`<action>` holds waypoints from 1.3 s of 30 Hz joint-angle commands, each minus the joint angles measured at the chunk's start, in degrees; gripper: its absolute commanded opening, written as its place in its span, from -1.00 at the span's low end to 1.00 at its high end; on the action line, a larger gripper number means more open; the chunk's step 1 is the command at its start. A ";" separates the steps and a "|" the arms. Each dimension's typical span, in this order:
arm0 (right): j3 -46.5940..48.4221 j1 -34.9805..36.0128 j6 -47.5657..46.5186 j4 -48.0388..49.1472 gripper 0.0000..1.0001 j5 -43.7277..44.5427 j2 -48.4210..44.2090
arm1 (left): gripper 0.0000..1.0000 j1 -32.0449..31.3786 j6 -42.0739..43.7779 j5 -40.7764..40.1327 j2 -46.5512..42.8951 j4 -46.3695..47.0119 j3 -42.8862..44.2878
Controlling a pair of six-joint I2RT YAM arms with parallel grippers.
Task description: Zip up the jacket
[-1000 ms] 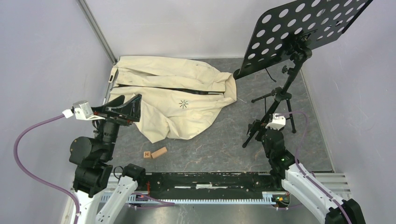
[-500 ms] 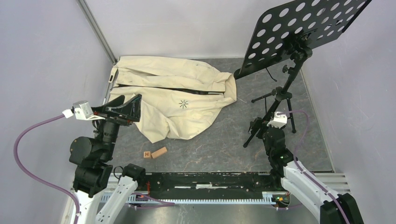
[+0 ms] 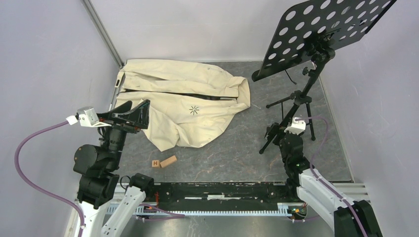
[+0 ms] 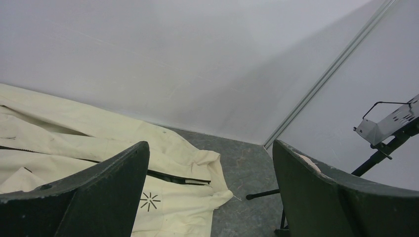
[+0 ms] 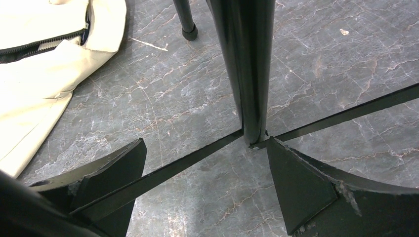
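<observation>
The cream jacket (image 3: 183,101) lies spread on the table at the back left, with its black starburst logo (image 3: 194,109) facing up. Its dark zipper (image 3: 197,96) runs across the front and is parted near the collar end. My left gripper (image 3: 132,113) is open and empty, raised over the jacket's near-left edge. In the left wrist view the jacket (image 4: 59,138) and logo (image 4: 149,200) lie beyond the open left gripper (image 4: 210,192). My right gripper (image 3: 273,132) is open at the music stand's legs. In the right wrist view the right gripper (image 5: 205,182) straddles a leg strut (image 5: 197,157).
A black music stand (image 3: 301,98) with a perforated tray (image 3: 321,29) stands at the right; its pole (image 5: 247,64) is just ahead of my right fingers. Two small wooden blocks (image 3: 164,162) lie near the jacket's front edge. Walls close in the back and both sides.
The music stand has shifted to the right and back. My right gripper has moved a little with it. The left arm and the jacket have not moved.
</observation>
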 commanded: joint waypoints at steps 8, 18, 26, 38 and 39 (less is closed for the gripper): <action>-1.31 -0.94 -1.42 4.76 0.98 1.74 4.36 | 0.99 0.28 -2.09 1.20 0.18 0.66 1.24; -0.94 -1.02 -1.02 9.16 0.98 2.06 9.82 | 0.99 0.30 -1.71 0.85 -0.36 0.17 1.30; 0.06 -0.97 -1.18 12.72 0.98 2.23 13.21 | 0.99 0.29 -1.48 0.87 -0.35 0.00 1.46; 2.82 -1.01 -1.43 19.37 0.97 3.11 21.90 | 0.99 0.27 -0.85 0.85 -0.52 -0.93 2.42; 2.99 -1.01 -1.40 20.05 0.98 3.25 22.73 | 0.99 0.31 -0.77 0.81 -0.54 -0.96 2.56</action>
